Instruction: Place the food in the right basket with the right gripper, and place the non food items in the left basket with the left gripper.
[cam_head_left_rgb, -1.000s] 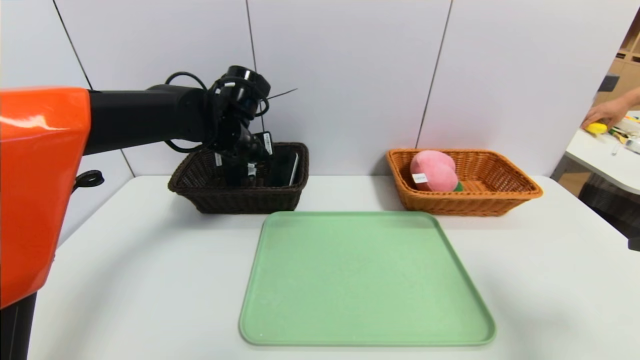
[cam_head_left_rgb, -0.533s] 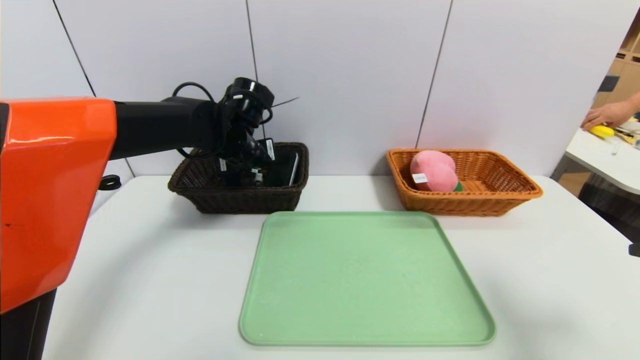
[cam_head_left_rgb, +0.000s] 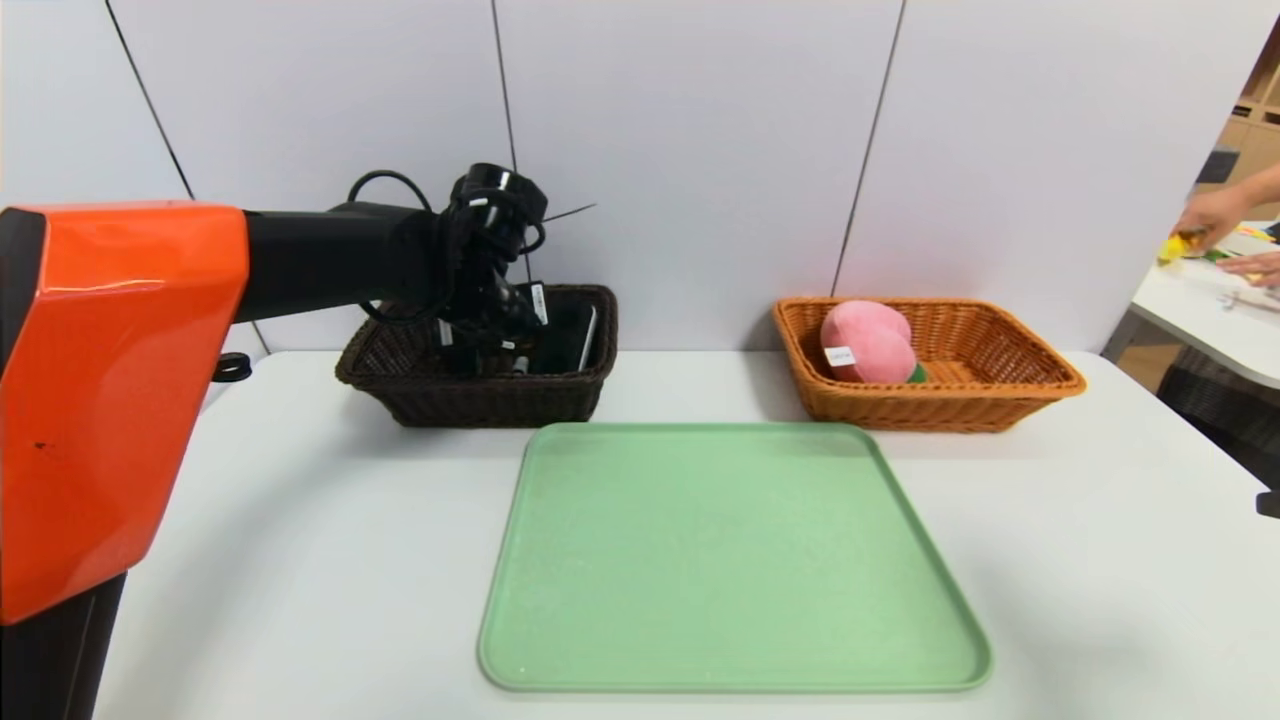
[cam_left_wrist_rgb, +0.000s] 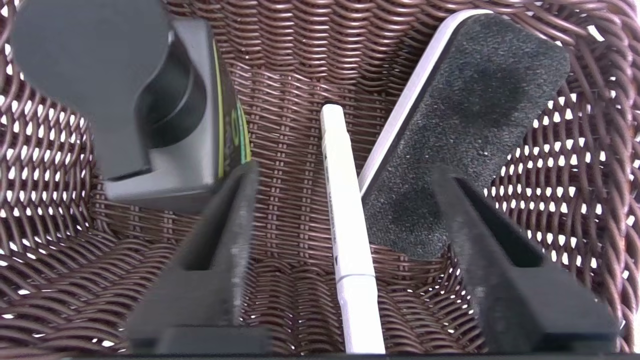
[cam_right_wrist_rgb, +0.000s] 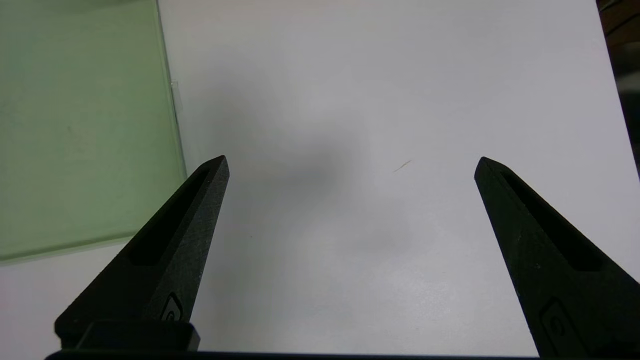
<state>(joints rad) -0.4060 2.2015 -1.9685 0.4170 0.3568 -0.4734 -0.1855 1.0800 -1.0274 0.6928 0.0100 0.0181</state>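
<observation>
The left claw (cam_left_wrist_rgb: 345, 172) reaches down into the dark brown wicker basket (cam_head_left_rgb: 480, 395) at the back left of the white worktop (cam_head_left_rgb: 250, 560), its two black jaws spread apart and holding nothing. Between the jaws, in the left wrist view, a slim white marker pen (cam_left_wrist_rgb: 346, 220) lies on the basket floor, clear of both jaws. Just beside the pen, a black-topped white eraser (cam_left_wrist_rgb: 465, 115) leans against the basket wall. On the pen's other side lies a small black pump bottle (cam_left_wrist_rgb: 165, 115) with a green label.

The orange-tan wicker basket (cam_head_left_rgb: 1000, 395) sits at the back right, with the pink plush peach (cam_head_left_rgb: 868, 342) inside it, white tag facing forward.

A pale green tray (cam_head_left_rgb: 730, 560) lies on the worktop in front of both baskets.

The right claw (cam_right_wrist_rgb: 350, 165) hangs over bare worktop beside the tray's edge, jaws spread wide, gripping nothing.
</observation>
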